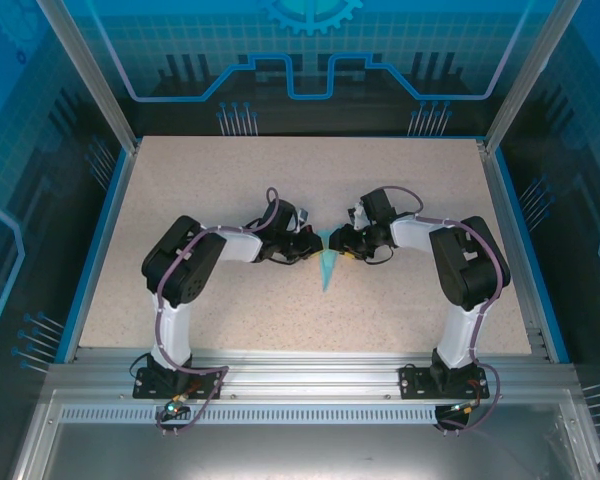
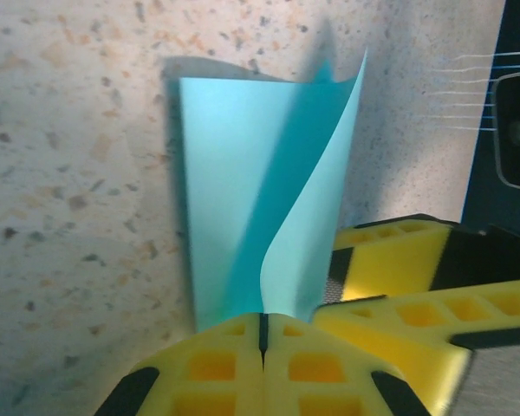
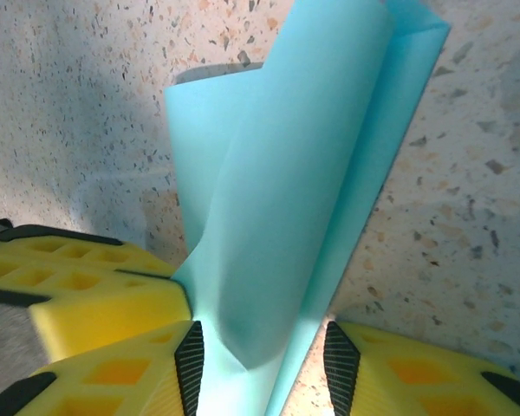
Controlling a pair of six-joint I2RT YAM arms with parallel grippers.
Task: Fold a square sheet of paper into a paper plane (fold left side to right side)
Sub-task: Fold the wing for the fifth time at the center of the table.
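Two grippers meet at mid-table (image 1: 200,180), where the plain light-blue paper plane (image 1: 326,265) has its long axis running far-to-near, its tip pointing toward the near edge. The left gripper (image 2: 262,325) is pinched closed on the wide end. The right gripper (image 3: 264,360) straddles that end with its jaws partly apart.

— What's the paper (image 1: 326,266) like?
— Light blue, plain, folded into a slim tapering strip.
— Lying flat?
— No, one layer curls up off the other.
— Where?
— Mid-table (image 1: 190,190), its narrow tip pointing at the near edge.
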